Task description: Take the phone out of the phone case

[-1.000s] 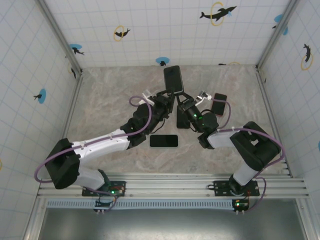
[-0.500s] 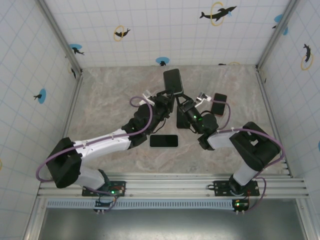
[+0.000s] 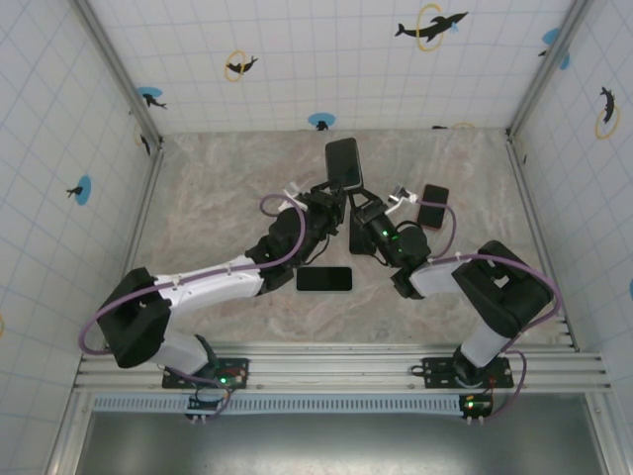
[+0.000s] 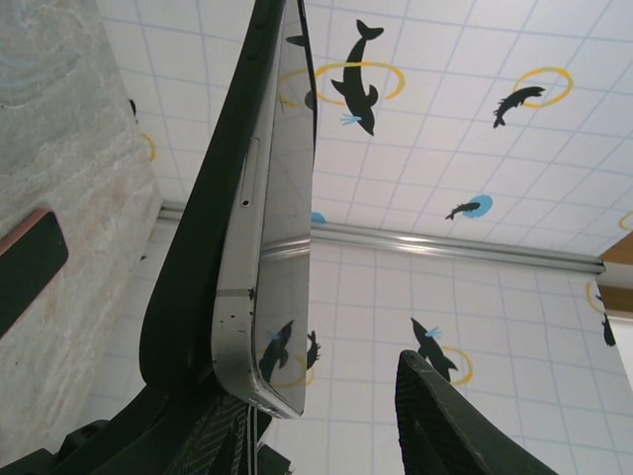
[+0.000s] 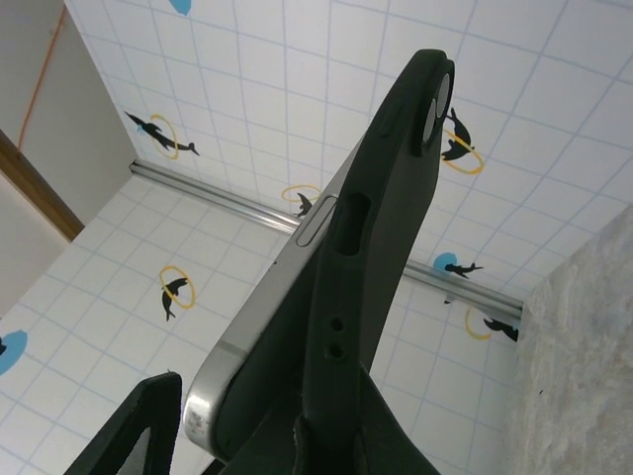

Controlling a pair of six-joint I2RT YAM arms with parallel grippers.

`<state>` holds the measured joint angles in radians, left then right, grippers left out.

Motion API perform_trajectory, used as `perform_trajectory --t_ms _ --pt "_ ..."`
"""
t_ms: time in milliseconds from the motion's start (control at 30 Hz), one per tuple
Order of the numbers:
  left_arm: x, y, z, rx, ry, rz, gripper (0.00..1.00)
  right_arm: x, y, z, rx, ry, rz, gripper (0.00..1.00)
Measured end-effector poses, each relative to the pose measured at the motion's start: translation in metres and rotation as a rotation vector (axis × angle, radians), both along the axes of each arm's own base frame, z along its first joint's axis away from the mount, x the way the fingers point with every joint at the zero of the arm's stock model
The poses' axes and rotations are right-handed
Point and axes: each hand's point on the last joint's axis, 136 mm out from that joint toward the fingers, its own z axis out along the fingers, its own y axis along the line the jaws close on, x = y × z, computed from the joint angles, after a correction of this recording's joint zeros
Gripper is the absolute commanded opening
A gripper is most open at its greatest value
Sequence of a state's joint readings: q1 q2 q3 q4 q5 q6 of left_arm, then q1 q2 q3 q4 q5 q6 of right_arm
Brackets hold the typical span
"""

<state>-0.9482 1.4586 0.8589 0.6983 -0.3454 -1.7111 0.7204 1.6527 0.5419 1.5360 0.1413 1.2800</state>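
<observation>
A phone [image 3: 343,163] in a dark case stands upright above mid-table, with both grippers under it. In the left wrist view, its silver edge and glass [image 4: 259,297] have lifted out of the dark case [image 4: 198,267] at the lower corner. My left gripper [image 4: 316,396] is open: one finger lies behind the case, and the other fingertip [image 4: 440,416] stands clear of the glass. In the right wrist view, the case [image 5: 391,228] peels away from the phone's silver frame [image 5: 262,327]. My right gripper [image 5: 247,421] holds only the case between its fingers.
A bare black phone [image 3: 324,279] lies flat on the marble table in front of the arms. Another phone in a reddish-brown case [image 3: 433,206] lies to the right and shows as a dark slab [image 4: 25,267]. Tiled walls enclose the table.
The upright phone has shifted slightly to the right, and the left arm has moved a little with it. The right arm has hardly moved.
</observation>
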Motion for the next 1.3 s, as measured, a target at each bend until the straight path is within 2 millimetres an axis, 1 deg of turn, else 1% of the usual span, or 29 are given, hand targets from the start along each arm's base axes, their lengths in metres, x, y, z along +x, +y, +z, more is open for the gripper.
perform_trajectory --t_ms 333,833,1067,1300 --pt "0.0 0.0 -0.014 0.029 0.047 -0.001 0.44 0.001 -0.001 -0.008 -0.046 -0.001 -0.02 0.0" --pt "0.0 0.002 -0.017 0.026 0.07 -0.004 0.44 -0.001 0.002 -0.01 -0.075 -0.013 -0.006 0.0" --pt "0.004 0.005 -0.016 0.02 0.067 0.008 0.44 -0.002 0.004 -0.01 -0.098 -0.03 -0.015 0.0" --pt "0.011 0.002 -0.017 -0.041 0.066 0.027 0.44 -0.001 0.001 -0.01 -0.105 -0.032 -0.054 0.0"
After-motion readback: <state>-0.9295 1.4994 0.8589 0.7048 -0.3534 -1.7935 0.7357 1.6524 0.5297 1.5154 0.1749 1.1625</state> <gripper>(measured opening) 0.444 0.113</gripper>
